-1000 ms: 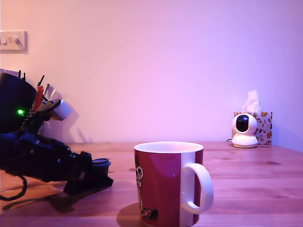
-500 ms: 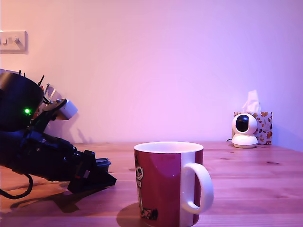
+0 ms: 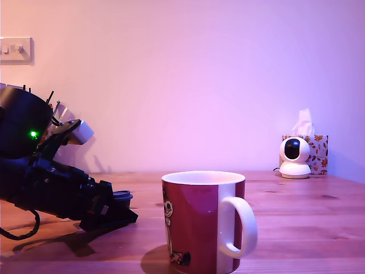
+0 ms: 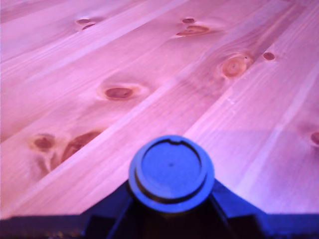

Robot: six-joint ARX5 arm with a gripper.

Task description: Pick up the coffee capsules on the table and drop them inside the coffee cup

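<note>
1. My gripper [image 3: 117, 210] is low over the table [image 3: 296, 205], closed on a blue capsule [image 4: 171, 172], at the exterior view's left of the cup [image 3: 202, 220].
2. I judge the hold shallow: a quick lift may tip the capsule out.
3. Carrying low may knock the cup's rim.
4. The fingertips are mostly hidden; other capsules are not in view.

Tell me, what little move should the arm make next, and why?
Probably lift straight up. The gripper sits low on the table with a blue capsule between its fingers, seemingly gripped. The cup stands to the exterior view's right, and its rim is higher than the capsule, so the capsule must rise before crossing over.
</note>
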